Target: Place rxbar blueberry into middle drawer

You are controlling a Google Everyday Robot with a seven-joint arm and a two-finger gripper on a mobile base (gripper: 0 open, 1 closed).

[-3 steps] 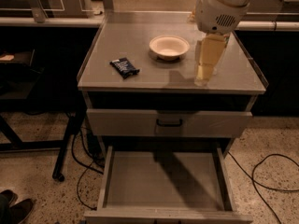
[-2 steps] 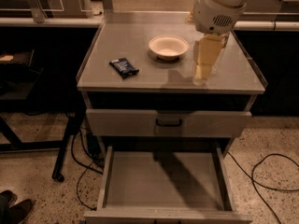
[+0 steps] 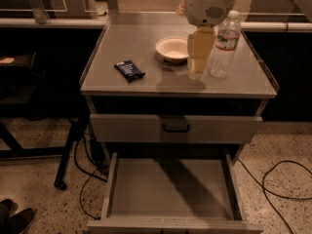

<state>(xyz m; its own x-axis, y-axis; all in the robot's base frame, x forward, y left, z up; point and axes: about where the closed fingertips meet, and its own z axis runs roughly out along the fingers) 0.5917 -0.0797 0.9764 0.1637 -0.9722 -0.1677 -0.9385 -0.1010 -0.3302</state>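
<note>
- Camera view (the only one): the rxbar blueberry (image 3: 129, 70) is seen lying flat on the tabletop (image 3: 136, 38), left of the bowl (image 3: 171, 48) and well apart from the gripper (image 3: 195, 72).
- The gripper is hung high between the bowl and the water bottle (image 3: 224, 44). How far it's spread can't be told, and probably nothing is held.
- The bottle could easily be tipped by a careless wrist swing, and the bowl is parked right in the path to the bar.
- A flat wrapper might get shoved toward the edge instead of pinched.
- The middle drawer (image 3: 170, 189) is pulled out below, so a bar let go too early would be lost to the floor.
</note>
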